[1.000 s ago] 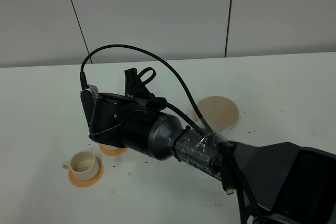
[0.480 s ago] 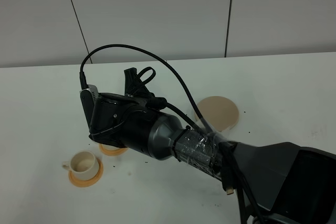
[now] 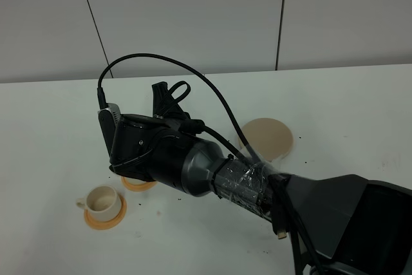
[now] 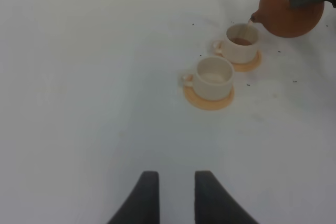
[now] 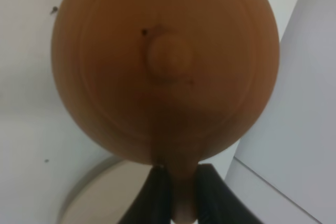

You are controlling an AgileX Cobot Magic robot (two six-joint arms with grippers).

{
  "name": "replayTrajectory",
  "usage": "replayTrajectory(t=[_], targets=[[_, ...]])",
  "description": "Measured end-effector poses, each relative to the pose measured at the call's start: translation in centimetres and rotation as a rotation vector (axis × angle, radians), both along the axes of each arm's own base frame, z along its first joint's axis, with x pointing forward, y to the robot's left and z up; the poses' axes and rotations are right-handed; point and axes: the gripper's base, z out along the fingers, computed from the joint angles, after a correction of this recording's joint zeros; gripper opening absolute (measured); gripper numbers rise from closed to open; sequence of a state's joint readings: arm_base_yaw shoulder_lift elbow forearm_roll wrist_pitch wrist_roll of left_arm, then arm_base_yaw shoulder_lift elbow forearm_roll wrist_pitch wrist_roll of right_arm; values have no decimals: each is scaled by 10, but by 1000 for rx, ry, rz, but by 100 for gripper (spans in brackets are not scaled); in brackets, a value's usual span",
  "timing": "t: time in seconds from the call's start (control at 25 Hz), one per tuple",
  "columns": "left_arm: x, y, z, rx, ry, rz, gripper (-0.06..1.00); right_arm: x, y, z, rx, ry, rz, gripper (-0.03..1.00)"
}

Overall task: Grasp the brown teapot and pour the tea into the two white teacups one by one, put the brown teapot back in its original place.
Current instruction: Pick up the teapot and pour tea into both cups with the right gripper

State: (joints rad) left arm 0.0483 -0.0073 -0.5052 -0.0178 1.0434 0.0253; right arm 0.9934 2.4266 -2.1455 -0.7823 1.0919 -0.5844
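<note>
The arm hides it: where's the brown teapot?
Left wrist view: the brown teapot hangs tilted in the right gripper over the table's left, spout above the tea-filled teacup.

Matt clay teapot (image 5: 163, 66), smooth white ceramic cups (image 4: 214, 77)

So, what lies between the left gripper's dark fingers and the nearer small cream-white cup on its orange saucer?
Nothing: in the left wrist view, only bare white table separates the left gripper from that cream-white cup.
</note>
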Motion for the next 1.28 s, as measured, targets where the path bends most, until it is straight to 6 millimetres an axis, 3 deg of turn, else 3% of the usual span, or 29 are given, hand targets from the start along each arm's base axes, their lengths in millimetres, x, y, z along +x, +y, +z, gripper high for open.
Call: replayTrajectory(t=[1.28], targets=[[0, 0, 0, 0, 0, 0, 24, -1, 1, 3, -30, -36, 14, 10]])
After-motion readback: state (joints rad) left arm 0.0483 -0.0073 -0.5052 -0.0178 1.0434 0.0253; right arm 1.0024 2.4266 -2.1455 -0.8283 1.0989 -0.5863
